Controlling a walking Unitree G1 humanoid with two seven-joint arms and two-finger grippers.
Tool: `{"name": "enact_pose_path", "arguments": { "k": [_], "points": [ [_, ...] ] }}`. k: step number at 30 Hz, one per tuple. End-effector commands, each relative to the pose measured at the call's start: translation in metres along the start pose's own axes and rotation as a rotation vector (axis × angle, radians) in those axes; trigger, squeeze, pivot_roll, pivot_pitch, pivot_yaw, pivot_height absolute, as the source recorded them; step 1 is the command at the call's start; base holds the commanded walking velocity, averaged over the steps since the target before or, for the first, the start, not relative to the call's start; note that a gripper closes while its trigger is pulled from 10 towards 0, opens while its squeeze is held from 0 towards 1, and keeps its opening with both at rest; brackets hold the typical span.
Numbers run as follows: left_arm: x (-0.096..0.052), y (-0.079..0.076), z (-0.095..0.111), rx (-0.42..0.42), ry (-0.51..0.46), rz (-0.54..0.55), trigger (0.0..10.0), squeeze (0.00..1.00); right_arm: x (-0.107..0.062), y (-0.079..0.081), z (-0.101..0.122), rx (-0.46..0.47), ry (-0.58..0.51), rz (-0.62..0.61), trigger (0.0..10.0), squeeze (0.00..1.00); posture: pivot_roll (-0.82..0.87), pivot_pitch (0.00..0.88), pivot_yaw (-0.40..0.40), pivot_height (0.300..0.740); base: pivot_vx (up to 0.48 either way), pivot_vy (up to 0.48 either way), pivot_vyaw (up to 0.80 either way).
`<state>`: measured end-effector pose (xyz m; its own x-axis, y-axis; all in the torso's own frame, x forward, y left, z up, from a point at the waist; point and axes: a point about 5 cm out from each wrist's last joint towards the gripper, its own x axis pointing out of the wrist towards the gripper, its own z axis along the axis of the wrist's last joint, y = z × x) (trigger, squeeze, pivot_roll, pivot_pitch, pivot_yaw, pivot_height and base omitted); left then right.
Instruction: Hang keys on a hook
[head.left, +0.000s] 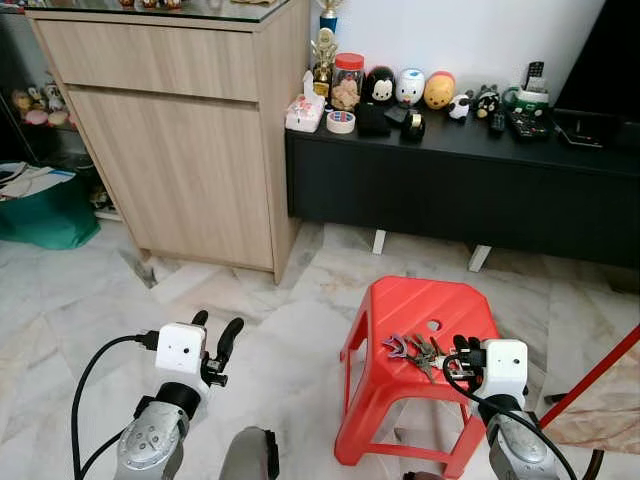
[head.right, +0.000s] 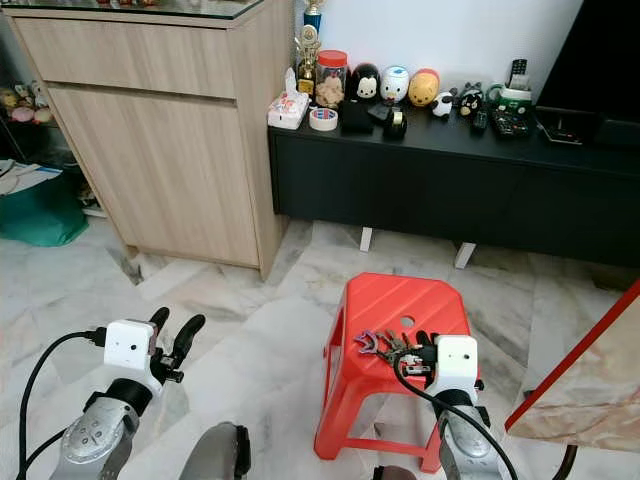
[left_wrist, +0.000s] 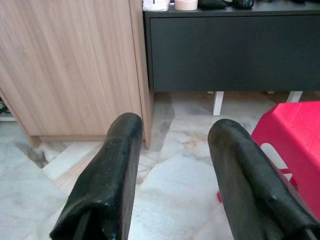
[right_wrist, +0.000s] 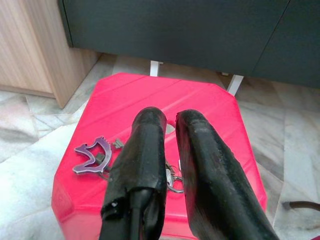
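Two tools: left tool spread empty, right tool nearly closed over keys on stool.

The keys, a metal bunch with a purple tag, lay flat on the red stool, near its front edge.

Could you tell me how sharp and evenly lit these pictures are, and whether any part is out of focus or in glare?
Both eye views are sharp and evenly lit, the keys on the red stool crisp; the marble floor has soft sheen, no harsh glare. In the left wrist view the left gripper fingers look about as sharp as the cabinet. In the right wrist view the right gripper fingers blur slightly.
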<state>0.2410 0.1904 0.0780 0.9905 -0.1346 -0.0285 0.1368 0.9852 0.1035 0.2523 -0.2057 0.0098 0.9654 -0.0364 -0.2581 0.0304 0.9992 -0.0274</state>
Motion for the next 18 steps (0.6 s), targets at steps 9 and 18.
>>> {"name": "enact_pose_path", "arguments": {
  "k": [9, 18],
  "points": [
    [0.0005, -0.0021, -0.0042, -0.017, 0.024, -0.005, 10.0, 0.00, 0.0026, -0.0045, 0.0001, 0.002, 0.012, -0.018, 10.0, 0.00, 0.07, 0.000, -0.050, 0.621, 0.282, 0.000, 0.00],
    [0.0008, -0.0015, -0.0036, -0.015, 0.019, -0.007, 10.0, 0.00, 0.0052, -0.0010, 0.0015, 0.011, 0.008, -0.016, 10.0, 0.00, 0.07, 0.000, -0.050, 0.621, 0.317, 0.000, 0.00]
  ]
}}
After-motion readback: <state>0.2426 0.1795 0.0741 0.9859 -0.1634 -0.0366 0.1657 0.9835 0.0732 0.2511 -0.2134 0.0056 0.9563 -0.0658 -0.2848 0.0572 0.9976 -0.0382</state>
